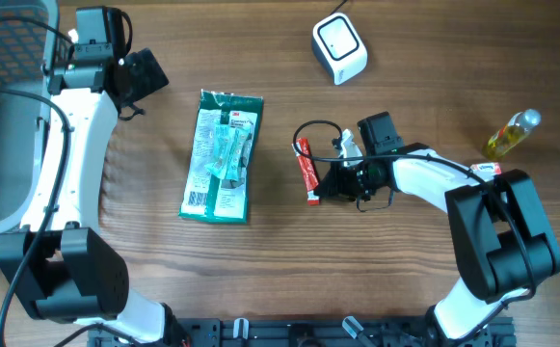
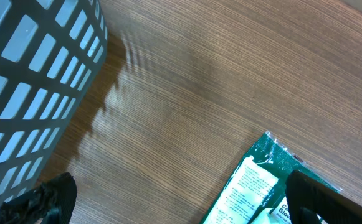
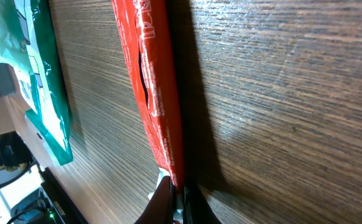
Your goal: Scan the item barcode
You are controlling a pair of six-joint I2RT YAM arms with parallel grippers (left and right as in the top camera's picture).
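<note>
A slim red packet [image 1: 307,169] lies on the wooden table at the centre. My right gripper [image 1: 324,190] is shut on its near end, and in the right wrist view the red packet [image 3: 152,87] runs away from the pinching right gripper [image 3: 179,200]. A green and white glove package [image 1: 222,156] lies flat to the left of it. My left gripper [image 1: 141,75] hovers at the far left, up-left of that package, open and holding nothing. In the left wrist view the left gripper [image 2: 181,208] spans bare wood, with a corner of the green package [image 2: 255,180] by its right finger. The white scanner [image 1: 339,48] stands at the back.
A grey mesh basket [image 1: 0,116] fills the far left edge and shows as a grid wall [image 2: 31,81] in the left wrist view. A yellow bottle [image 1: 511,133] stands at the right. A black cable loops beside the right gripper.
</note>
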